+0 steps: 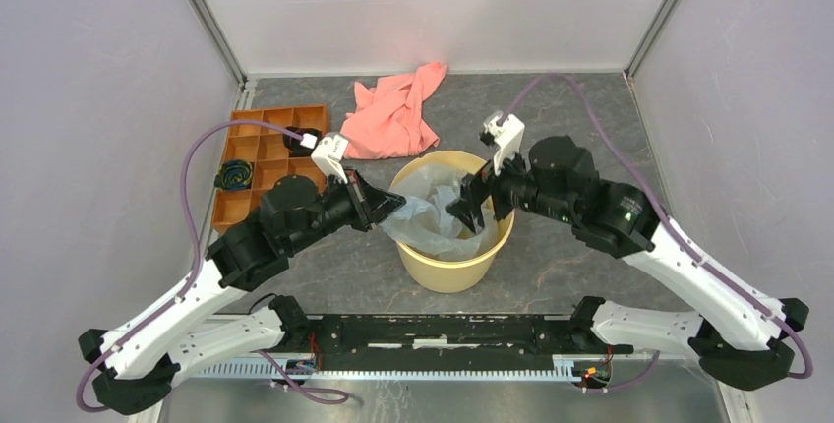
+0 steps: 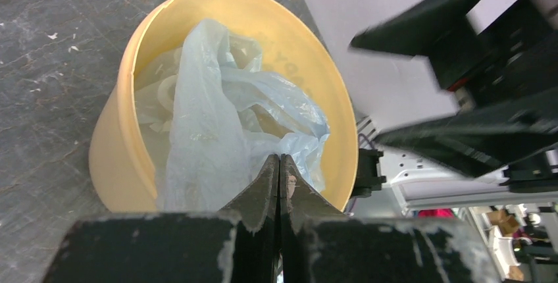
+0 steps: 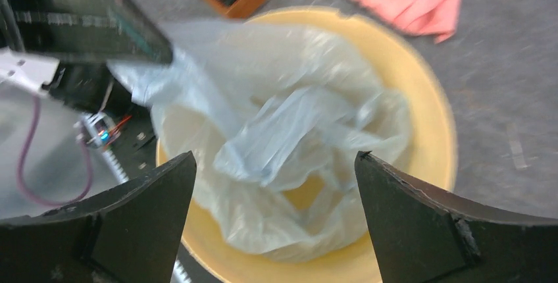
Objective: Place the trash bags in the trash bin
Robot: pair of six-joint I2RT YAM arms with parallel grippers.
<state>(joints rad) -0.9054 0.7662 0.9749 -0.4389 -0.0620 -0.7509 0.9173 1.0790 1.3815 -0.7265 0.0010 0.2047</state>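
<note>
A: Far left first. What's there?

B: Orange tray [image 1: 264, 144], compartmented, a dark coiled item in one cell. Just right of it, the left gripper [image 1: 396, 209], reaching over the near-left rim of the trash bin [image 1: 450, 273].

A: Jaws?

B: Pressed together, no gap visible. A fold of the trash bag [image 1: 433, 214] is pinched between the tips; the film runs taut from them down into the bin.

A: Where does the bag sit, then?

B: Mostly inside the bin, crumpled, pale bluish and translucent. One corner is lifted at the left rim, where the gripper has it. The bin stands upright mid-table, cream-yellow.

A: Behind the bin?

B: Pink cloth [image 1: 395, 114], rumpled on the table at the far side, just beside the bin's far rim. Whether it touches, I cannot tell.

A: And on the right?

B: Right gripper [image 1: 470, 211] above the bin's right half, pointing down into the mouth. Fingers [image 3: 421, 224] spread wide, nothing between them; the bag lies below the gap.
</note>
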